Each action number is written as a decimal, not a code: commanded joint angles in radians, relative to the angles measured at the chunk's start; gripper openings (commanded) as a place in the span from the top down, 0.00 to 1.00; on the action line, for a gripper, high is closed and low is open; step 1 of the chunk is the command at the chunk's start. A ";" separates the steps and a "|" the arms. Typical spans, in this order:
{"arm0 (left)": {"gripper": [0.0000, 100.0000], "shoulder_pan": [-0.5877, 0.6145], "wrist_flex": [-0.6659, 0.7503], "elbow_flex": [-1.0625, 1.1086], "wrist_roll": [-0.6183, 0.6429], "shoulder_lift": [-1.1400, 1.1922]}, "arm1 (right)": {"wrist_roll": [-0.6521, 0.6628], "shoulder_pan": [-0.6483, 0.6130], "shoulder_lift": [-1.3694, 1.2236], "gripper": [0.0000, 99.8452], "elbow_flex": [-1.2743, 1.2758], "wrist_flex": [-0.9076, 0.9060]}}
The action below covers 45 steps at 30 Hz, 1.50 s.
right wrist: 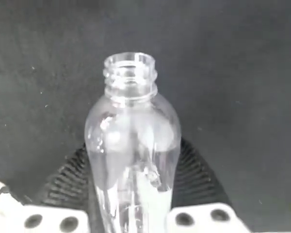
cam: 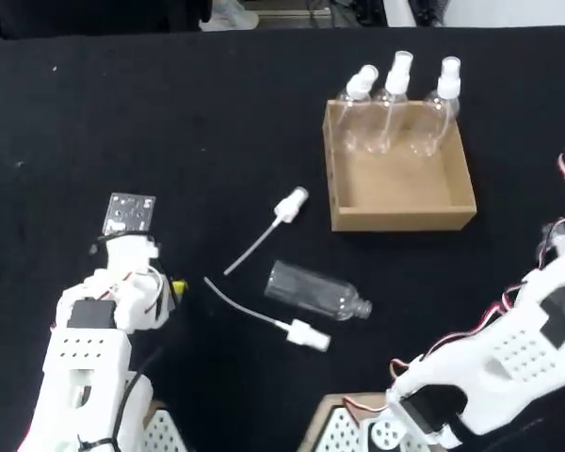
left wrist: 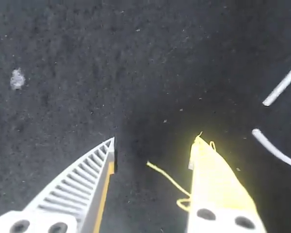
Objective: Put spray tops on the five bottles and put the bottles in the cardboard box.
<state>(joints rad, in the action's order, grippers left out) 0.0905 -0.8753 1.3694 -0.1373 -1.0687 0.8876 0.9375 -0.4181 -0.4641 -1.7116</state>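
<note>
Your left pincer [left wrist: 154, 143] gapes empty, spray-top tubes [left wrist: 280, 89] just to its right. Right pincer [right wrist: 133, 162] grips an uncapped bottle [right wrist: 131, 121]. Box [cam: 400, 222] holds three capped bottles [cam: 388, 115].

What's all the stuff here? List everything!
Table: one, black, under everything.
Cardboard box: one, brown, far right side.
Topped bottles: three, clear with white tops, in the box at its far wall.
Loose bottle: one, clear, topless, lying mid-table.
Spray tops: two, white, long-tubed, mid-table.
Held bottle: one, clear, topless, gripped.
Right gripper: one, white, black-padded, shut on it.
Left gripper: one, white and yellow, open over the table.
</note>
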 commanded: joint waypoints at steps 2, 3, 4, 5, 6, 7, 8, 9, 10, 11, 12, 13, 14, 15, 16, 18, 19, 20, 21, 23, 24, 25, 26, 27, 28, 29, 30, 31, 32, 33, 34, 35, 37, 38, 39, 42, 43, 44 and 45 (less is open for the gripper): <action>0.75 -0.061 0.015 -0.153 0.003 -0.005 | -0.041 0.029 0.174 0.99 -0.061 -0.020; 0.75 -0.070 0.018 -0.180 0.003 -0.005 | -0.060 0.035 0.193 0.99 -0.053 -0.018; 0.75 -0.082 0.014 -0.213 0.003 -0.003 | -0.078 0.044 0.211 0.99 -0.038 -0.009; 0.75 -0.099 0.006 -0.248 0.003 0.005 | -0.094 0.049 0.226 0.99 -0.021 0.003; 0.75 -0.117 -0.011 -0.283 0.003 0.021 | -0.109 0.052 0.246 0.99 -0.002 0.018; 0.75 -0.140 -0.028 -0.326 0.003 0.049 | -0.124 0.052 0.268 0.99 0.021 0.035; 0.75 -0.165 -0.041 -0.369 0.003 0.086 | -0.137 0.054 0.289 0.99 0.051 0.055; 0.75 -0.189 -0.048 -0.412 0.005 0.133 | -0.147 0.054 0.315 0.99 0.085 0.080; 0.75 -0.216 -0.052 -0.461 0.008 0.192 | -0.160 0.054 0.344 0.99 0.125 0.101; 0.75 -0.240 -0.055 -0.512 0.009 0.259 | -0.172 0.054 0.375 0.99 0.170 0.129; 0.75 -0.265 -0.058 -0.562 0.009 0.328 | -0.190 0.054 0.409 0.99 0.220 0.161; 0.75 -0.286 -0.058 -0.615 0.009 0.402 | -0.207 0.054 0.446 0.99 0.272 0.198; 0.75 -0.306 -0.058 -0.664 0.009 0.476 | -0.218 0.054 0.483 0.99 0.326 0.236; 0.75 -0.325 -0.058 -0.711 0.009 0.542 | -0.222 0.054 0.522 0.99 0.381 0.281; 0.75 -0.341 -0.058 -0.759 0.009 0.606 | -0.230 0.054 0.564 0.99 0.441 0.328; 0.75 -0.367 -0.060 -0.852 0.009 0.717 | -0.235 0.052 0.645 0.99 0.565 0.422; 0.75 -0.378 -0.060 -0.894 0.008 0.764 | -0.235 0.051 0.685 0.99 0.624 0.465; 0.75 -0.389 -0.060 -0.932 0.008 0.809 | -0.235 0.049 0.722 0.99 0.682 0.503; 0.75 -0.403 -0.060 -0.966 0.008 0.848 | -0.235 0.048 0.756 0.99 0.734 0.534; 0.75 -0.430 -0.060 -1.015 0.009 0.910 | -0.233 0.046 0.814 0.99 0.825 0.583; 0.75 -0.444 -0.060 -1.033 0.009 0.931 | -0.232 0.046 0.839 0.99 0.862 0.603; 0.75 -0.456 -0.058 -1.050 0.009 0.953 | -0.229 0.048 0.860 0.99 0.894 0.617; 0.75 -0.466 -0.052 -1.066 0.011 0.971 | -0.227 0.049 0.878 0.99 0.921 0.629; 0.75 -0.473 -0.049 -1.081 0.011 0.988 | -0.227 0.052 0.891 0.99 0.941 0.638; 0.75 -0.481 -0.037 -1.098 0.011 1.005 | -0.227 0.052 0.900 0.99 0.958 0.646; 0.75 -0.487 -0.015 -1.106 0.011 1.023 | -0.227 0.052 0.906 0.99 0.972 0.652; 0.75 -0.493 0.014 -1.109 0.011 1.046 | -0.227 0.052 0.909 0.99 0.984 0.661; 0.75 -0.496 0.055 -1.112 0.011 1.071 | -0.227 0.052 0.909 0.99 0.993 0.667; 0.75 -0.499 0.098 -1.115 0.011 1.096 | -0.227 0.051 0.908 0.99 1.001 0.672; 0.75 -0.501 0.138 -1.116 0.011 1.122 | -0.227 0.051 0.908 0.99 1.009 0.680; 0.75 -0.501 0.176 -1.118 0.011 1.145 | -0.227 0.051 0.908 0.99 1.015 0.686; 0.75 -0.501 0.212 -1.118 0.011 1.166 | -0.226 0.052 0.908 0.99 1.021 0.692; 0.75 -0.501 0.265 -1.118 0.011 1.206 | -0.226 0.054 0.908 0.99 1.033 0.709; 0.75 -0.501 0.285 -1.118 0.011 1.221 | -0.226 0.055 0.908 0.99 1.043 0.720; 0.75 -0.501 0.302 -1.119 0.011 1.234 | -0.226 0.058 0.908 0.99 1.053 0.730; 0.75 -0.507 0.293 -1.162 0.011 1.274 | -0.226 0.066 0.909 0.99 1.084 0.767; 0.75 -0.506 0.272 -1.187 0.011 1.289 | -0.226 0.066 0.909 0.99 1.095 0.779; 0.75 -0.506 0.249 -1.214 0.011 1.307 | -0.226 0.066 0.909 0.99 1.104 0.792; 0.75 -0.506 0.226 -1.241 0.011 1.330 | -0.226 0.066 0.909 0.99 1.115 0.801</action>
<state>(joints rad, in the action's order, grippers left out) -0.3989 -0.5992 0.2631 -0.1373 0.2294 0.6621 0.9820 0.4427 0.6483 -0.9551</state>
